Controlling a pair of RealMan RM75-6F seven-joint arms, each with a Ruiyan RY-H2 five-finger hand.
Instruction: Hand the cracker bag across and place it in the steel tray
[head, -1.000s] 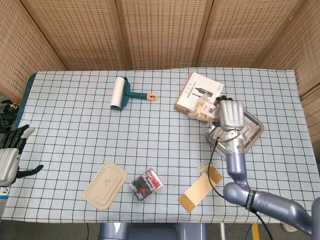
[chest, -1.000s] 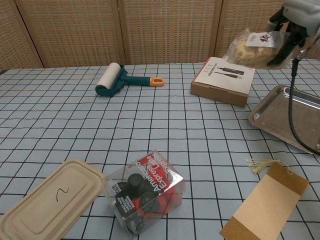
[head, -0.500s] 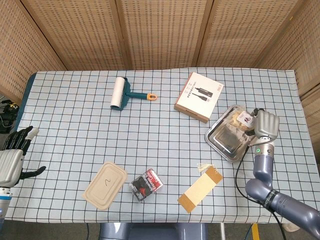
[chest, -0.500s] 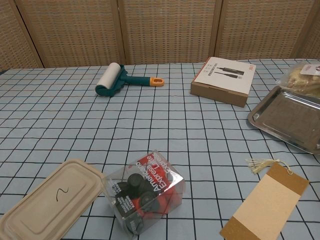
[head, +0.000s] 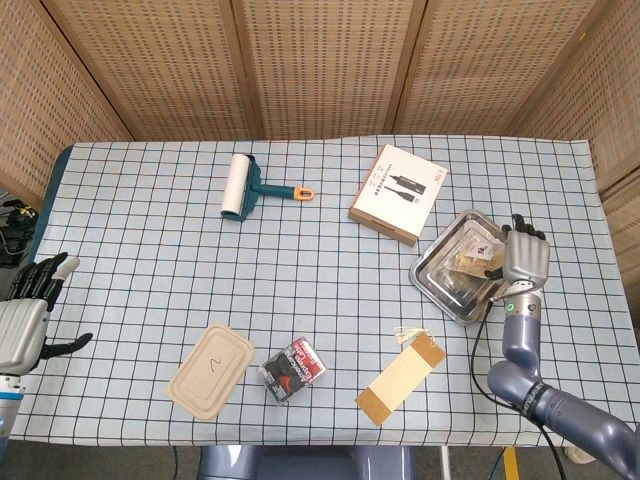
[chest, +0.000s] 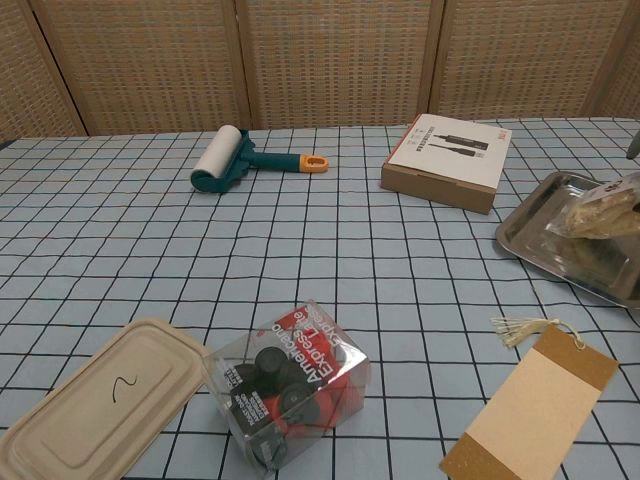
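The cracker bag (head: 472, 256), clear with pale crackers and a white label, lies inside the steel tray (head: 436, 281) at the table's right side. In the chest view the cracker bag (chest: 603, 211) rests low against the steel tray (chest: 540, 232) floor at the frame's right edge. My right hand (head: 525, 257) stands just right of the bag at the tray's right rim, back toward the camera, fingers extended upward and close beside the bag. My left hand (head: 25, 315) hovers off the table's left edge, fingers spread, holding nothing.
A brown box (head: 398, 193) lies just left of and behind the tray. A lint roller (head: 240, 186) sits at the back. Near the front edge are a beige lid (head: 210, 368), a clear packet with red print (head: 291, 370) and a cardboard tag (head: 401, 378).
The right hand carried the bag from above the brown box rightward over the tray and lowered it. The bag now lies in the tray and the fingers have straightened. The left hand barely moved.
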